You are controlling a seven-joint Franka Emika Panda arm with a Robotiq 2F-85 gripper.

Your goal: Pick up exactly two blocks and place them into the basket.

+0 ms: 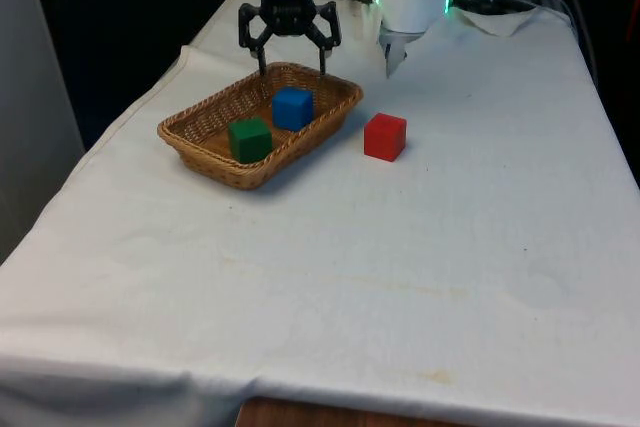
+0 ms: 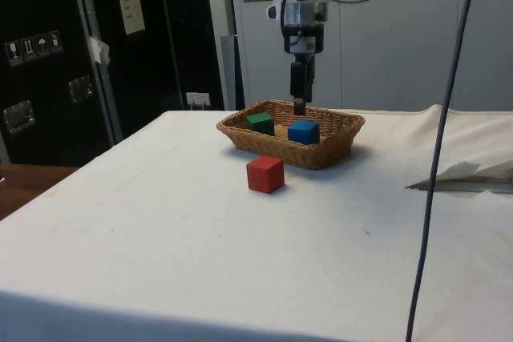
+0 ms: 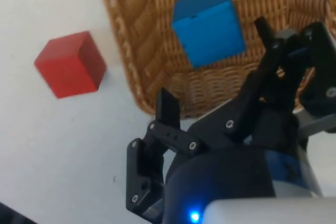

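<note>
A woven basket (image 1: 205, 119) (image 2: 337, 127) (image 3: 131, 56) stands on the cloth and holds a blue block (image 1: 293, 108) (image 2: 303, 131) (image 3: 209, 24) and a green block (image 1: 250, 139) (image 2: 260, 122). A red block (image 1: 385, 137) (image 2: 265, 174) (image 3: 70, 65) rests on the cloth just outside the basket, on the front view's right. My gripper (image 1: 292, 69) (image 2: 299, 106) (image 3: 215, 64) hangs open and empty above the basket's far end, a little above and behind the blue block.
White cloth and cables (image 1: 500, 12) are bunched at the far right corner of the table. A cable (image 2: 439, 166) hangs down across the side view.
</note>
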